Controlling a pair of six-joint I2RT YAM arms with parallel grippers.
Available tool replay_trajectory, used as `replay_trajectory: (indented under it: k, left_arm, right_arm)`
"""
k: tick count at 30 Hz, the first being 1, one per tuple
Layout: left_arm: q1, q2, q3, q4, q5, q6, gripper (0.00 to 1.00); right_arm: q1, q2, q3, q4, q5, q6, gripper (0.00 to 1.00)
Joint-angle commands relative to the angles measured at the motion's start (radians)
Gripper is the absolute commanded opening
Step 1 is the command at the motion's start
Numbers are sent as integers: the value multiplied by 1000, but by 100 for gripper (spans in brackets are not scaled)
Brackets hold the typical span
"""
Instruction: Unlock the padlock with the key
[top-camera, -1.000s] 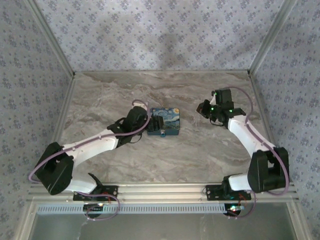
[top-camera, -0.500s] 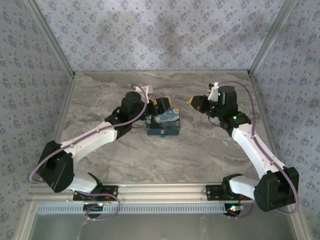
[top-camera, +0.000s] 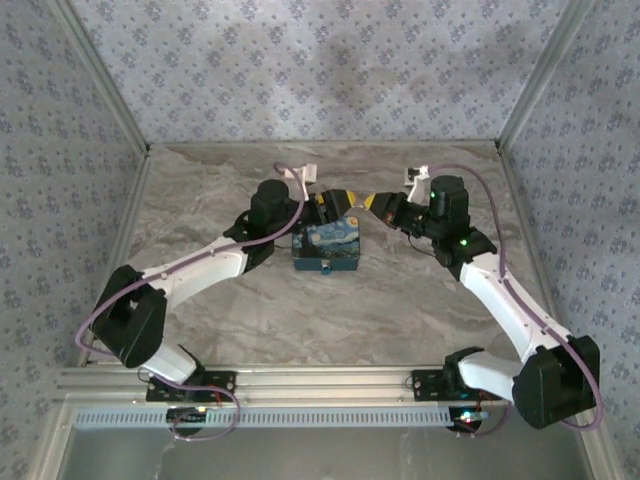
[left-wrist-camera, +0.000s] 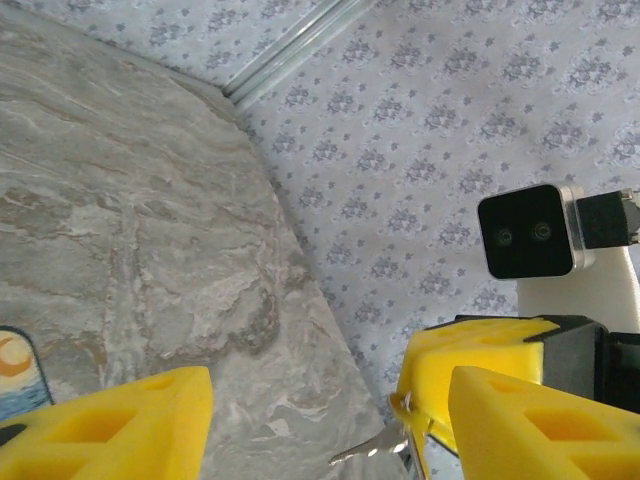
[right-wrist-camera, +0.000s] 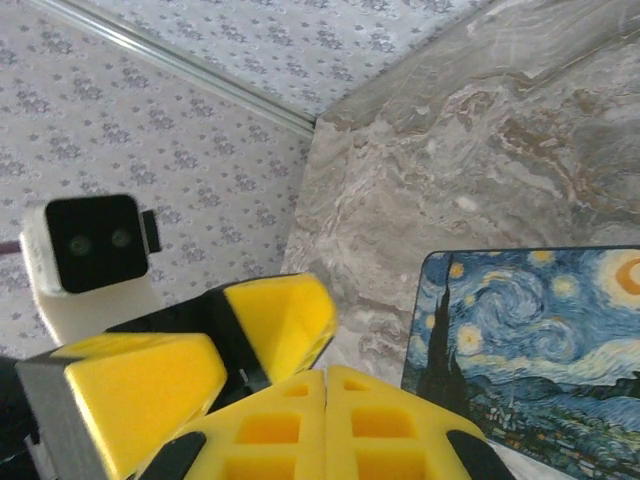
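Silvery key (left-wrist-camera: 368, 450) at right claw (right-wrist-camera: 326, 385) tip

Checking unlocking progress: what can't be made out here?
Small pale blob fronting the blue painted box: top view, too small; padlock?
Thin silver metal piece: left wrist view, cut off by the bottom edge; key?
Right hand: right wrist view, shut yellow fingers hide any contents.

**Tight over the box, open tabletop around it**

We see the left gripper (top-camera: 336, 203) and right gripper (top-camera: 380, 205) almost tip to tip above the far edge of the painted box (top-camera: 327, 248) at mid-tabletop (top-camera: 400, 310). The right one, closed on a key (left-wrist-camera: 372, 450), points toward the left's spread fingers (left-wrist-camera: 110, 425). The left arm (top-camera: 200, 270) and right arm (top-camera: 495, 280) each slant across their own side. Bare surface lies along the near edge and in both far corners, hemmed by walls (top-camera: 320, 70).
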Motion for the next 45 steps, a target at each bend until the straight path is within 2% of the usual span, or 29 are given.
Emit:
replay_trajectory:
  k: [1, 9, 17, 19, 25, 27, 32, 35, 45]
  left_arm:
    - [-25, 16, 54, 57, 41, -26, 61]
    - [-35, 32, 74, 62, 53, -43, 42]
    - [-37, 51, 90, 57, 62, -49, 29]
    - [-38, 55, 91, 55, 60, -56, 32]
    - [-34, 50, 51, 113, 66, -64, 50]
    - [-27, 43, 20, 159, 79, -67, 60]
    - [-9, 39, -44, 294, 142, -79, 75]
    - [-8, 57, -43, 375, 194, -94, 79]
    - [-11, 118, -8, 554, 301, -157, 81]
  right_arm:
    - [11, -23, -2, 13, 39, -22, 0]
    - [22, -39, -10, 7, 83, -42, 0]
    - [27, -52, -15, 11, 89, -52, 0]
    - [26, -55, -16, 10, 89, -51, 0]
    - [11, -63, -13, 15, 65, -45, 0]
    - [-9, -56, -10, 20, 25, -31, 0]
    - [-46, -46, -4, 51, -83, 1, 0]
    - [-53, -45, -4, 85, -134, 30, 0]
    - [-53, -5, -12, 228, -240, 173, 0]
